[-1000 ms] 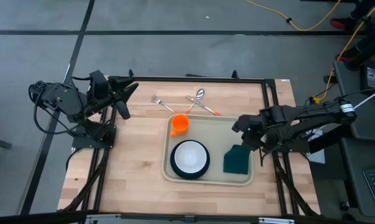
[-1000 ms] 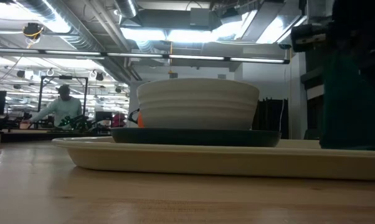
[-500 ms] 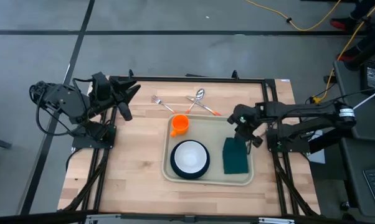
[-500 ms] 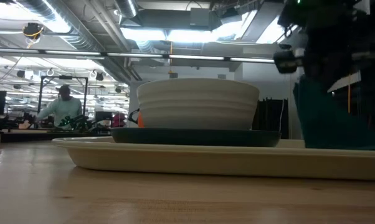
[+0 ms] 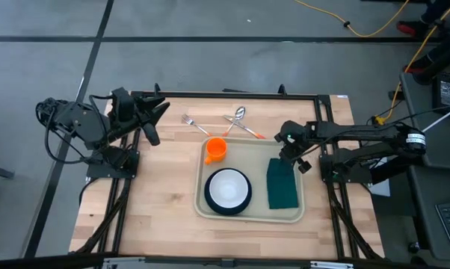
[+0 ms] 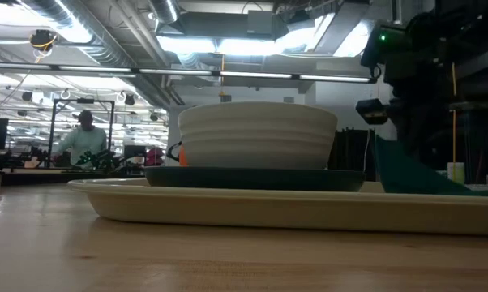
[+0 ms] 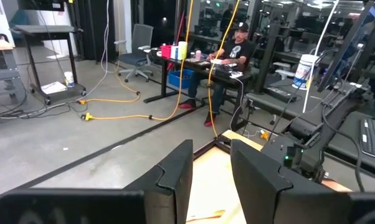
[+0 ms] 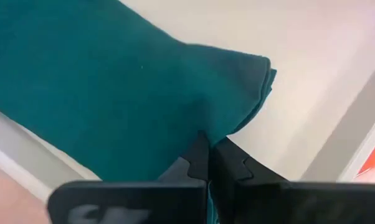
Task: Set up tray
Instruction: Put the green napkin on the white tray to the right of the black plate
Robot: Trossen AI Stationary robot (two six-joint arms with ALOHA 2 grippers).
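Observation:
The cream tray (image 5: 247,213) lies mid-table and shows in the low view (image 6: 228,207). On it stand an orange cup (image 5: 216,148) and a dark plate (image 5: 210,202) carrying a white bowl (image 5: 227,188). A dark green napkin (image 5: 282,188) lies along the tray's right part. My right gripper (image 5: 289,155) is shut on the napkin's far end. My left gripper (image 5: 155,112) hovers open and empty over the table's far left corner. My right gripper pinches the napkin's far edge (image 8: 203,124) between its two fingertips; how many layers I cannot tell. The fingers slant down from the table's right and far side. That end (image 6: 387,162) is held a little raised, and the rest of the napkin lies on the tray floor.
A fork (image 5: 191,122), a spoon (image 5: 238,116) and an orange-handled utensil (image 5: 249,131) lie on the wood just beyond the tray's far rim. Bare wood shows left of the tray (image 5: 161,187). A person sits at a desk beyond the table (image 7: 236,46).
My right gripper has gone toward the table's far edge and a little left, and down, still shut on the napkin. The napkin, bunched and hanging below the gripper before, is now spread out lengthwise on the tray with only its far end raised.

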